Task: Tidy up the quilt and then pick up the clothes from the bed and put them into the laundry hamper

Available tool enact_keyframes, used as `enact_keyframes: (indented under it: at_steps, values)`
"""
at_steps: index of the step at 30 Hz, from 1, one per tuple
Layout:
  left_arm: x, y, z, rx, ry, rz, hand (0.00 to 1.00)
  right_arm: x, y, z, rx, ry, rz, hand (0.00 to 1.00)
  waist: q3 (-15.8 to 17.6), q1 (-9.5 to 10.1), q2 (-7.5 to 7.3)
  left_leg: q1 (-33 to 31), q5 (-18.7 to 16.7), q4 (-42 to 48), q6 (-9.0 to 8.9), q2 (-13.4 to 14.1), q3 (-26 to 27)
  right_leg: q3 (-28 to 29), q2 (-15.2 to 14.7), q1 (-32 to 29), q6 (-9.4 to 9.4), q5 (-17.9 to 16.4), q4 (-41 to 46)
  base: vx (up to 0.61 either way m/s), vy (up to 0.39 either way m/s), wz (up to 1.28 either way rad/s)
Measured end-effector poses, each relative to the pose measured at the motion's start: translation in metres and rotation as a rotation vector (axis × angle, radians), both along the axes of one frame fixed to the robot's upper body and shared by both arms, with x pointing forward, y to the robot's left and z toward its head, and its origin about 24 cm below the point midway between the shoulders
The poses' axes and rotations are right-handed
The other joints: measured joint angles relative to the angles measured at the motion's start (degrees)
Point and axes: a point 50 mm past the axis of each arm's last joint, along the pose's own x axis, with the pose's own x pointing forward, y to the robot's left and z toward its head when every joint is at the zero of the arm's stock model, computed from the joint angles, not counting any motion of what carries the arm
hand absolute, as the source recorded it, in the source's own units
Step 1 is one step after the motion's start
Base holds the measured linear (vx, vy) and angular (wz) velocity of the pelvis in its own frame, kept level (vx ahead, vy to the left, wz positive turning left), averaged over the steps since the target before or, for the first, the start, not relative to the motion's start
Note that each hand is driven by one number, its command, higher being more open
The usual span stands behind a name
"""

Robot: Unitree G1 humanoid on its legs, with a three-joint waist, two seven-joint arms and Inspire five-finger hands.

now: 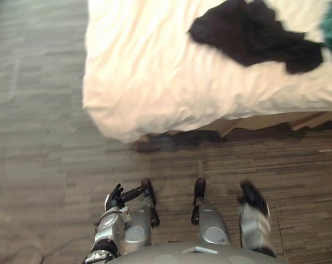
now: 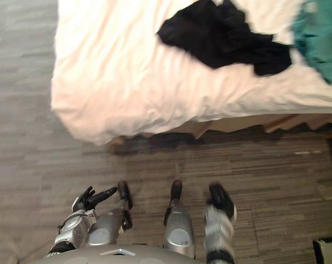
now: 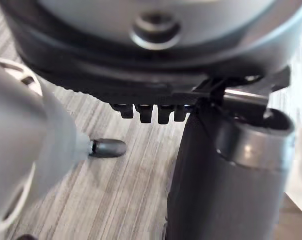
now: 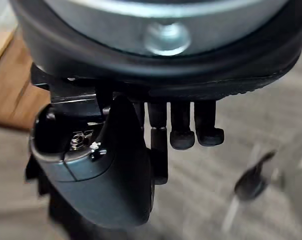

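Rumpled white quilt (image 1: 171,82), crumpled black garment (image 1: 254,36), left hand (image 1: 117,197) and right hand (image 1: 252,197) slack, empty

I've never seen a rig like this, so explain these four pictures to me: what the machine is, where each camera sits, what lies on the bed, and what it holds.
It is a two-legged humanoid robot with two arms ending in dark fingered hands. The two wide pictures come from a stereo camera on its head, looking down: one scene, seen from slightly different spots. The two close-ups come from cameras on the wrists, each looking along its own hand. Ahead stands a bed under a white quilt. On the quilt lie a black garment and, to its right, a teal garment. The left hand and right hand hang low over the floor, short of the bed. Both are open and hold nothing.
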Motion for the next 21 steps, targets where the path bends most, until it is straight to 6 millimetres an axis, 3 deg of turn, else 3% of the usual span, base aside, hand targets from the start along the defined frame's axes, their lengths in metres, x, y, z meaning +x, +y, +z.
enact_keyframes:
  at_steps: [2,4,7,8,9,10,11,12,15,17,18,19,21]
  values:
    - [-0.006,0.0,-0.002,-0.012,0.009,0.018,1.0,-0.054,0.009,-0.013,0.049,0.164,-0.024,1.0,-2.86,-0.95,-0.78,3.21,-1.61,0.77,-1.22,1.63,2.99,2.29,1.71,1.65,-0.63,-0.82,0.12,0.11,-0.08,-0.73]
    - [-0.013,-0.002,-0.005,-0.023,0.022,0.019,1.0,-0.073,0.021,-0.019,0.092,0.234,0.0,1.0,-4.65,-1.19,-0.75,5.6,-2.47,1.12,-2.11,2.7,5.36,4.13,2.84,2.59,-1.25,-1.52,0.42,0.09,-0.09,-0.62]
    - [-0.027,-0.004,-0.01,-0.044,0.051,0.051,1.0,-0.068,0.041,-0.025,0.169,0.246,0.112,1.0,-5.36,-1.49,-0.46,7.97,-6.63,7.13,-3.24,5.31,8.98,8.23,4.68,2.9,-1.83,-3.43,3.16,0.02,-0.06,-0.83]
    - [-0.03,-0.005,-0.011,-0.052,0.059,0.056,1.0,-0.062,0.037,-0.024,0.171,0.224,0.135,1.0,-5.5,-1.64,0.11,7.3,-9.27,11.97,-3.26,6.53,8.73,9.48,5.26,2.95,-1.78,-3.97,4.01,-0.04,-0.049,-0.77]
    - [-0.031,-0.007,-0.012,-0.056,0.063,0.058,1.0,-0.055,0.034,-0.024,0.152,0.219,0.176,1.0,-6.0,-1.55,0.85,5.21,-13.07,19.61,-2.25,8.61,5.01,11.9,6.49,2.48,-2.03,-4.04,5.25,-0.04,-0.037,-1.07]
    - [-0.032,-0.009,-0.012,-0.064,0.056,0.069,1.0,-0.041,0.027,-0.021,0.114,0.205,0.231,1.0,-6.68,-0.59,1.55,1.41,-16.02,27.87,-0.94,9.73,-3.79,15.09,7.93,1.45,-1.96,-3.94,6.55,0.01,0.01,-1.15]
    - [-0.03,-0.01,-0.011,-0.064,0.049,0.069,1.0,-0.032,0.024,-0.02,0.091,0.194,0.261,1.0,-6.92,-0.13,2.09,-0.38,-17.46,31.26,-0.92,9.65,-9.13,16.71,8.65,0.7,-1.81,-3.81,7.23,-0.03,0.177,-1.64]
    - [-0.032,-0.012,-0.011,-0.067,0.049,0.069,1.0,-0.008,0.017,-0.015,0.042,0.157,0.325,1.0,-6.93,0.4,3.2,-1.45,-20.93,36.87,-1.84,9.38,-20.25,21.18,10.67,-0.44,-1.48,-3.74,7.99,-0.05,0.237,-1.47]
    - [-0.036,-0.014,-0.013,-0.069,0.066,0.051,1.0,0.013,0.021,-0.011,0.026,0.108,0.367,1.0,-7.15,1.05,3.12,2.17,-23.8,33.87,-2.1,8.1,-28.08,27.86,12.14,-1.23,0.1,-3.47,8.32,-0.12,0.331,-1.44]
    - [-0.036,-0.016,-0.013,-0.062,0.06,0.034,1.0,0.017,0.023,-0.01,0.024,0.093,0.377,1.0,-8.6,0.14,2.19,5.64,-28.31,25.83,-2.92,4.25,-27.9,31.74,10.38,-4.38,1.19,-2.7,6.82,-0.23,0.405,-1.17]
    - [-0.028,-0.013,-0.01,-0.044,0.041,0.008,1.0,0.021,0.031,-0.011,0.031,0.091,0.396,1.0,-8.04,0.73,-0.21,5.7,-27.21,25.04,-1.26,1.38,-23.13,31.91,7.1,-6.06,-0.19,-3.05,5.42,-0.3,0.399,-1.66]
    - [-0.023,-0.006,-0.008,-0.009,0.037,-0.028,1.0,0.018,0.037,-0.013,0.06,0.109,0.395,1.0,-7.88,1.7,-1.82,6.0,-26.11,23.41,0.45,-0.8,-17.89,27.18,3.38,-8.66,-6.38,-3.84,3.97,-0.23,0.293,-2.04]
    - [-0.025,0.001,-0.008,0.034,0.061,-0.066,1.0,0.018,0.043,-0.015,0.071,0.125,0.411,1.0,-7.38,2.38,-2.09,6.44,-25.34,22.22,1.83,-1.62,-12.04,12.88,-0.01,-12.62,-5.61,-3.38,7.1,-0.14,0.218,-1.85]
